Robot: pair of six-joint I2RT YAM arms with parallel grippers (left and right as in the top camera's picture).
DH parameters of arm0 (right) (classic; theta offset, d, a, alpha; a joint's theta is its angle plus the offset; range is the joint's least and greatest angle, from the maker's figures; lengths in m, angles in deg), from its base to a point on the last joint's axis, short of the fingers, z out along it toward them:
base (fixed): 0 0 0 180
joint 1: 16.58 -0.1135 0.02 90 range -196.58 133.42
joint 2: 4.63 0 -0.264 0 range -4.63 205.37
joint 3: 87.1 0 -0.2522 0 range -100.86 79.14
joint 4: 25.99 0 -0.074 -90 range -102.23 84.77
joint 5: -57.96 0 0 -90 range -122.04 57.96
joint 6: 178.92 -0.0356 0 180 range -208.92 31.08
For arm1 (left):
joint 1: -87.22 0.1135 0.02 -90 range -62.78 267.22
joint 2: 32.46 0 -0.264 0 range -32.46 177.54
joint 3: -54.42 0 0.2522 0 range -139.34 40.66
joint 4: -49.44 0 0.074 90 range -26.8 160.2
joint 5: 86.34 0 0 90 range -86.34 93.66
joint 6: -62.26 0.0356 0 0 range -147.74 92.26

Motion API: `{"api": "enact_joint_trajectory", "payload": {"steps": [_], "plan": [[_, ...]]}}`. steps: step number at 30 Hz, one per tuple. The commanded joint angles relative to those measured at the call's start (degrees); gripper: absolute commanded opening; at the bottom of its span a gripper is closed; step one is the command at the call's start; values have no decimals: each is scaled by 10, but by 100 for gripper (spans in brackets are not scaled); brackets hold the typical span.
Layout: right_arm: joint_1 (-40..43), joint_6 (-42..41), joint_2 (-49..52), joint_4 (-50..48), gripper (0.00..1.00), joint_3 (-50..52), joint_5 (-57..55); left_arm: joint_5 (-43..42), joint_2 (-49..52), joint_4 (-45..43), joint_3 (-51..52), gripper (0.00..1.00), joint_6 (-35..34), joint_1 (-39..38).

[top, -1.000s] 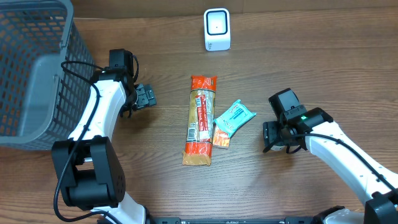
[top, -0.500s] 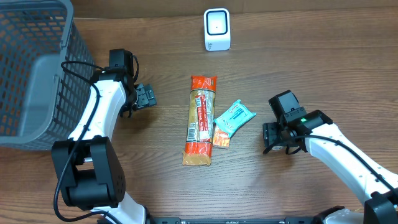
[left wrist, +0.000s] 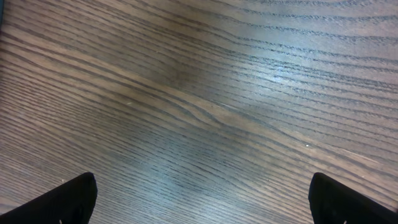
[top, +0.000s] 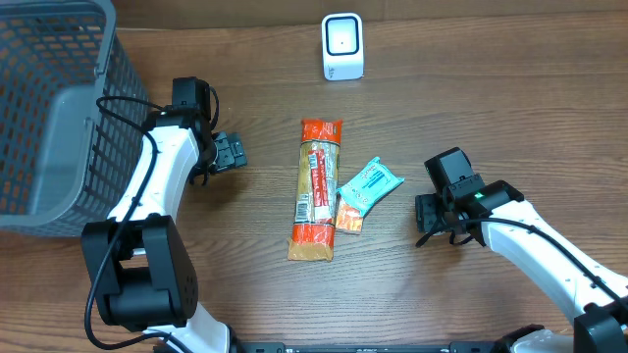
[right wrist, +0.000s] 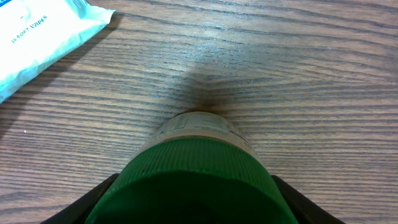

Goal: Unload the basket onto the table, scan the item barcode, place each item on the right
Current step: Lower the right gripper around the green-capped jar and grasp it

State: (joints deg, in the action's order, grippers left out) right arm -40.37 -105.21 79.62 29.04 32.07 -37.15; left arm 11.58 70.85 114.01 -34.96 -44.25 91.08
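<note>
A bottle with a green ribbed cap (right wrist: 194,168) and a pale labelled body fills the bottom of the right wrist view, its far end on the wood. My right gripper (right wrist: 194,200) has a black finger (right wrist: 102,194) pressed against each side of the cap. From overhead the right gripper (top: 429,218) hides the bottle. No barcode shows on it. The white scanner (top: 342,46) stands at the back middle of the table. My left gripper (top: 233,152) is open beside the basket, and in its wrist view the left gripper (left wrist: 202,196) has only bare wood between its fingers.
A long orange snack pack (top: 317,189), a teal wipes packet (top: 370,184) and a small orange packet (top: 349,216) lie mid-table, left of the right gripper. The wipes packet (right wrist: 37,37) shows at the top left of the right wrist view. A grey mesh basket (top: 49,108) fills the far left.
The right arm has shifted slightly towards the front of the table and its fingers have closed in. The left arm has not moved.
</note>
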Motion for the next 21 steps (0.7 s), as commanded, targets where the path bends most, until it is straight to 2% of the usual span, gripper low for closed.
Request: {"api": "enact_joint_trajectory", "payload": {"steps": [1, 21], "plan": [[-2, 3, 7, 12, 63, 21, 2, -5, -2, -1, 2, 100, 2, 3], [-2, 1, 7, 22, 69, 21, 3, -5, -2, -1, 2, 100, 2, 3]]}}
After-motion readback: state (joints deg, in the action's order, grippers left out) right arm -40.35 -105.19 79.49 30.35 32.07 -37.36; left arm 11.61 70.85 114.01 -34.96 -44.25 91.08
